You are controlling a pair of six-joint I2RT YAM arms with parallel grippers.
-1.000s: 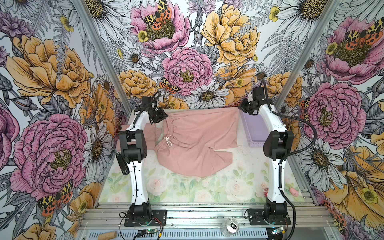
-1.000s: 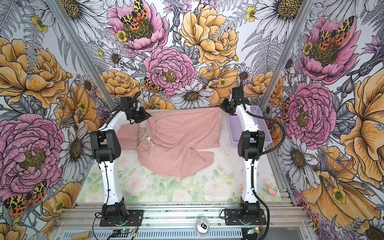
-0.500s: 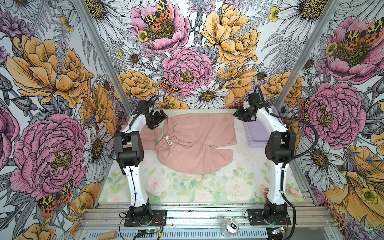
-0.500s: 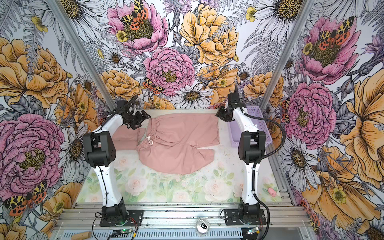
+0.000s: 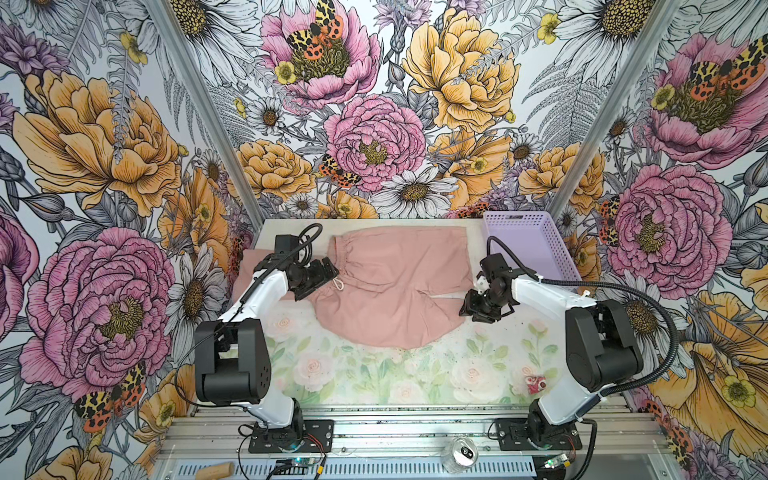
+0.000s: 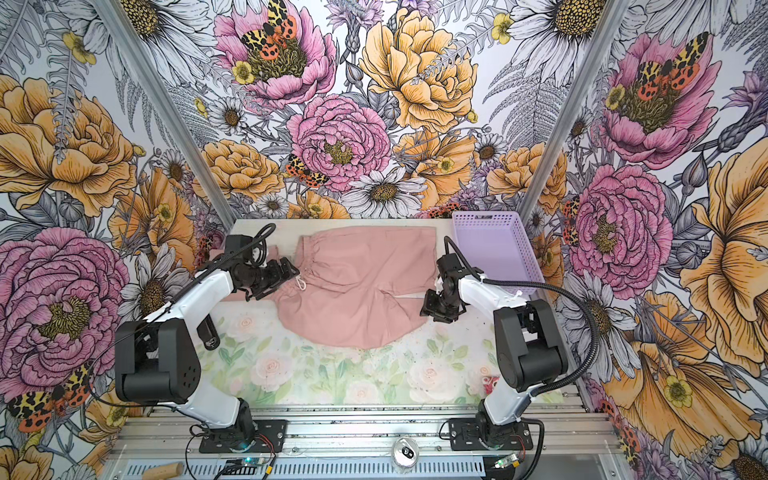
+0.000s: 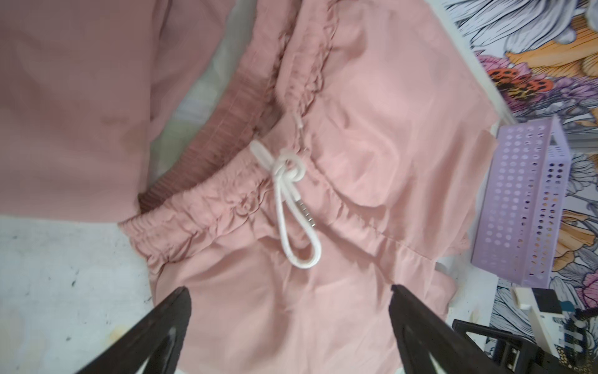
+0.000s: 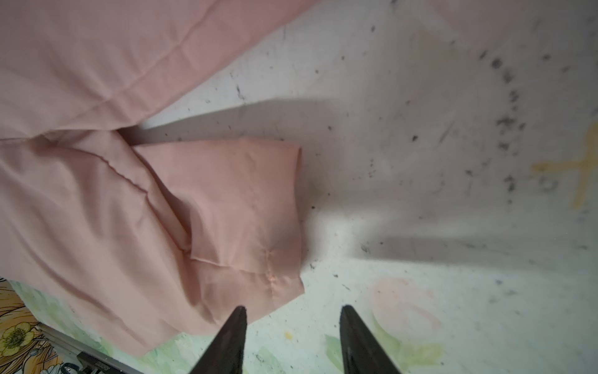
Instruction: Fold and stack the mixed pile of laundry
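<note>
The shorts (image 5: 395, 286) are lying spread flat on the far half of the counter (image 5: 374, 374), waistband toward the left arm and legs toward the right, with one leg hem (image 8: 284, 278) doubled over on itself. A second pink garment (image 7: 81, 97) is sitting just beside the waistband.

I am holding the left gripper (image 7: 288, 291) wide open and empty over the cloth below the waistband. The right gripper (image 8: 293, 309) is standing partly open, also empty, its tips at the hem corner, over the edge of the cloth.

I am seeing these risks:

- **Left side:** the drawstring (image 7: 291, 194) is lying loose near the fingers. Closing there could catch the cord or only the top layer, so the fold drags crooked.
- **Neighbour garment:** it is close enough that a grab at the waistband could catch it too.
- **Right side:** coming straight down could miss the hem or push the doubled corner further under.
- **Basket:** the basket (image 5: 528, 237) is standing near the right arm, so a wide swing could knock it.
</note>
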